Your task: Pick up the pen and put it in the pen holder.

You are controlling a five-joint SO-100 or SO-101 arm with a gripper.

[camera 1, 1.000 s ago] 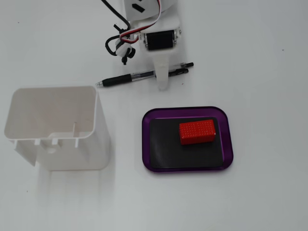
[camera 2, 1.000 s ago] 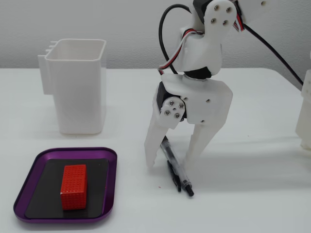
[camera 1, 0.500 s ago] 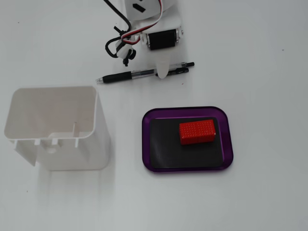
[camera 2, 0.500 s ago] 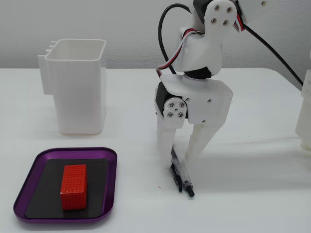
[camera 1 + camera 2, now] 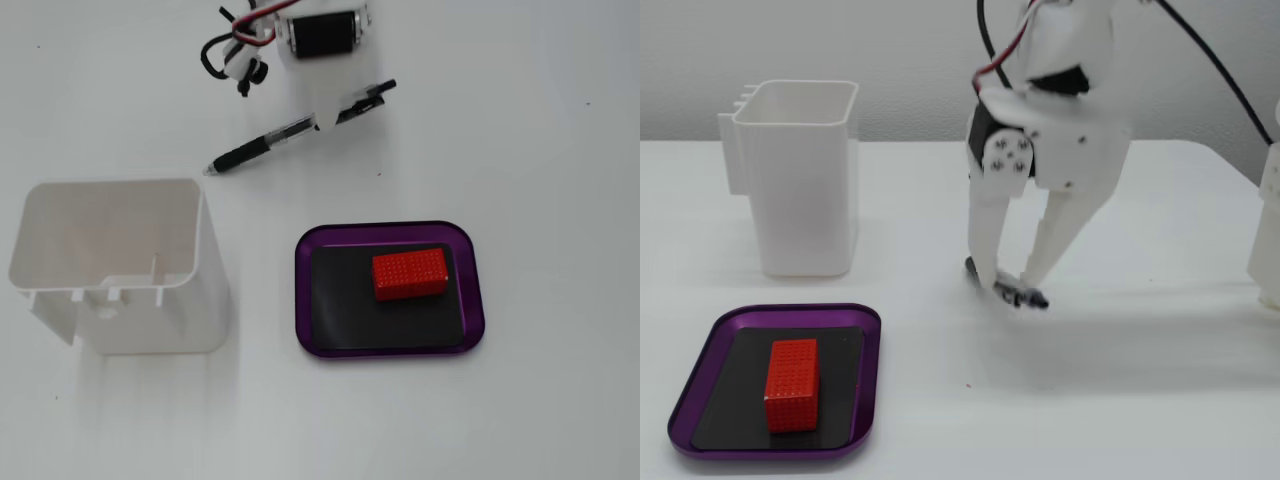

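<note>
A black and clear pen [image 5: 300, 128] lies slanted on the white table, its tip pointing lower left in a fixed view. It also shows in the other fixed view [image 5: 1012, 294], flat on the table. My white gripper [image 5: 1008, 283] has come down over the pen's middle, with one finger [image 5: 986, 240] on each side of it and the jaws partly open. From above, the gripper [image 5: 327, 120] crosses the pen. The white pen holder [image 5: 110, 260] stands upright and empty, left of the pen; it shows at the back left in the other view [image 5: 805, 180].
A purple tray [image 5: 470, 300] with a black mat holds a red brick [image 5: 410, 274], below the pen in a fixed view. Tray [image 5: 855, 400] and brick [image 5: 792, 385] sit at the front left in the other view. Servo cables [image 5: 235, 50] hang by the gripper.
</note>
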